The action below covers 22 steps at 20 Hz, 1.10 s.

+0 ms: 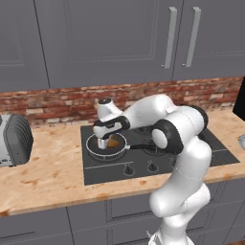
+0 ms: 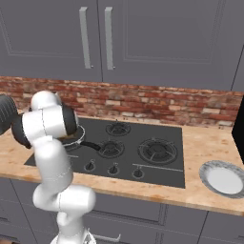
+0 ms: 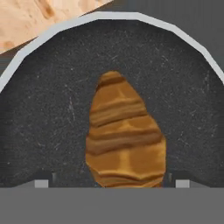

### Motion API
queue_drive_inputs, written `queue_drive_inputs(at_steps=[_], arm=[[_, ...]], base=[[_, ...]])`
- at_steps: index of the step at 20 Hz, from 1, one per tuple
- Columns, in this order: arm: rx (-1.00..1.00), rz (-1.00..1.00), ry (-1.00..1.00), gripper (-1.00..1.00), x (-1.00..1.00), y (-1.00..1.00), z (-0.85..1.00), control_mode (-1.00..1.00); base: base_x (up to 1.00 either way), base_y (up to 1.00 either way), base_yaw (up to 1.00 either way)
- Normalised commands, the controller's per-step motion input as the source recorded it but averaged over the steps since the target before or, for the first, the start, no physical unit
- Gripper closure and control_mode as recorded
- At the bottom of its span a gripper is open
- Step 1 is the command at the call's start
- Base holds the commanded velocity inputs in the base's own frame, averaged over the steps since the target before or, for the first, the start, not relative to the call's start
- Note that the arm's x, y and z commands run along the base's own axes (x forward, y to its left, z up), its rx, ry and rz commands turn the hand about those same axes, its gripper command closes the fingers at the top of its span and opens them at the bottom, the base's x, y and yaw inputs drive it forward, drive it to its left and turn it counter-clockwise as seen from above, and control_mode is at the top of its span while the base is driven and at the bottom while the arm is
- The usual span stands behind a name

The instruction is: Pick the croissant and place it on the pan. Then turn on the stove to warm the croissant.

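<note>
The croissant point(image 3: 124, 135) lies inside the pan point(image 3: 48, 109), lower centre of the hand view. The pincer point(image 3: 111, 183) hangs over it, tips spread apart on either side, not clamping it.

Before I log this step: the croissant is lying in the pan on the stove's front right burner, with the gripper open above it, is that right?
Not quite: the pan sits on the stove's front left burner, as the left base view shows. The rest holds: the croissant lies in the pan, with the gripper open above it.
</note>
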Motion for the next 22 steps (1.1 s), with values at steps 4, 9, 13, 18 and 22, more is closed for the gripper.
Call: queue_drive_inputs(at_steps=[4,9,13,18,22], arm=[[0.0,0.02,-0.33,-1.0,-0.46,0.0,0.39,-1.0],[0.01,0.01,-0.36,-1.0,-0.44,-0.04,0.69,-1.0],[0.06,0.0,-0.18,-1.0,-0.46,-0.19,0.89,-1.0],[0.1,-0.01,0.06,-1.0,-0.56,-0.29,0.82,-1.0],[0.11,-0.07,0.19,-1.0,-0.62,-0.2,0.68,-1.0]], base=[[0.0,0.0,0.0],[0.0,0.0,0.0],[0.0,0.0,0.0],[0.0,0.0,0.0],[0.0,0.0,0.0]])
